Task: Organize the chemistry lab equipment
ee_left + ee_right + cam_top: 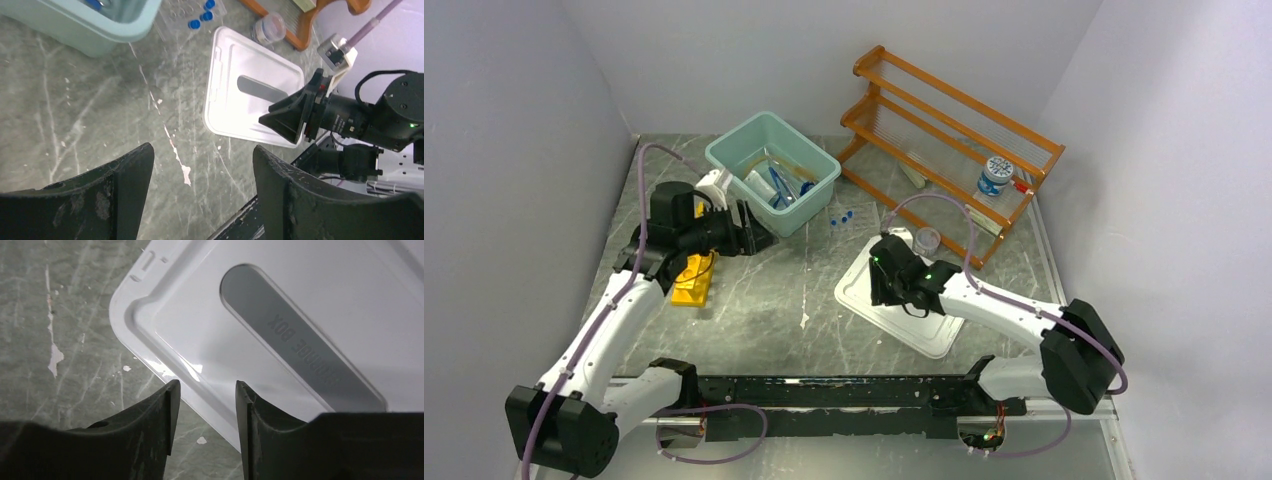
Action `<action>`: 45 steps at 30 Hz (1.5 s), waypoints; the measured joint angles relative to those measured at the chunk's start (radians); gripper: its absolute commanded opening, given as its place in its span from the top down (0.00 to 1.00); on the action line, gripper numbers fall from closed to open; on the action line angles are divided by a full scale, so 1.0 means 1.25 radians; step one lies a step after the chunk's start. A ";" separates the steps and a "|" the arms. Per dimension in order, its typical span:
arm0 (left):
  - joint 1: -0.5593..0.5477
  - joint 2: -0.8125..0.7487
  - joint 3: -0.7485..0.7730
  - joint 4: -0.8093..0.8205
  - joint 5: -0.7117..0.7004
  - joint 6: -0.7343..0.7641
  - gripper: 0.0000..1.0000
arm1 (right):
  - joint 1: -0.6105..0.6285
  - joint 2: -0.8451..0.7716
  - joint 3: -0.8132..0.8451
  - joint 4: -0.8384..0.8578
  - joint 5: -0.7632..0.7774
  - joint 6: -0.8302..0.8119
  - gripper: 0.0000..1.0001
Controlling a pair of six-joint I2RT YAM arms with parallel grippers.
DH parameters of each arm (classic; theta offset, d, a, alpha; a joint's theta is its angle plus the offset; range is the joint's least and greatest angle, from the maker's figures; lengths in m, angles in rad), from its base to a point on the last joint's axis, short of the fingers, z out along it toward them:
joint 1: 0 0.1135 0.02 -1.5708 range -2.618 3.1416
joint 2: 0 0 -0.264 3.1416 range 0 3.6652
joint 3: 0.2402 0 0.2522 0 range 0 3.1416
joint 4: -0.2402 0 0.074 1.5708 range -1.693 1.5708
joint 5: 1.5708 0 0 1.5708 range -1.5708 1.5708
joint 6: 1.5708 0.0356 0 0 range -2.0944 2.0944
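**Right arm lines up on the lid edge; loose glassware waits outside the bin**

Top view: the right jaws hang low over the near-left part of the white lid [919, 335], which lies flat on the bench [764, 320]. Just beyond them stands the small jar [927, 240], and the blue-capped vials [842, 216] lie further off to their left. The left jaws point right, past the near side of the teal bin [817, 200], with the yellow rack [692, 285] behind them beside the forearm. The orange shelf [964, 100] closes off the far right.

Left wrist view: the left jaws are spread wide and hold nothing, with bare bench beneath them. Ahead to the left is the teal bin [90, 37]. Ahead to the right are the white lid [235, 65], the blue-capped vials [200, 17] and the small jar [270, 27].

Right wrist view: the right jaws stand apart by a narrow gap and hold nothing. The rounded corner and rim of the white lid [300, 285] run just ahead of that gap.

The step in hand appears to be a grasp on the lid's rim. The next move probably calls for one finger to get under the edge, which is awkward because the lid sits flush on the bench. Open bench to the left of the right jaws gives room to slide or lift. The jar and shelf crowd the far side, so pulling back towards the near edge looks safer.
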 measured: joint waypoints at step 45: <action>-0.151 0.108 -0.066 0.094 -0.142 -0.035 0.32 | 0.163 0.228 0.084 0.025 -0.046 -0.062 0.63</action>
